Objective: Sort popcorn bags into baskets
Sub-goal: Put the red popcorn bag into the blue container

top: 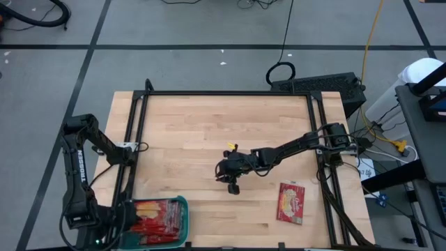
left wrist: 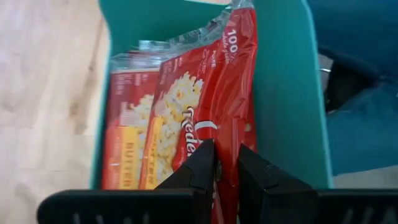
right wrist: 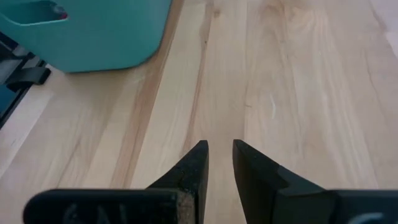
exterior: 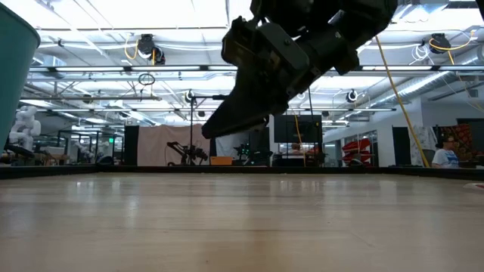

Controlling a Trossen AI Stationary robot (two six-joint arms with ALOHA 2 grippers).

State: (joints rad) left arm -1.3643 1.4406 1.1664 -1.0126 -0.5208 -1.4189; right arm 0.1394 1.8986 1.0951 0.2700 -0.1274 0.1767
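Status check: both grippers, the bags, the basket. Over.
Left gripper over basket, pinching a popcorn bag. Right gripper empty, mid-table. One bag left on table. Path clear.

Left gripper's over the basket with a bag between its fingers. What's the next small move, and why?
Probably open the left gripper wider and lift clear: the popcorn bag it pinches already lies inside the teal basket on the others. One bag remains on the table.
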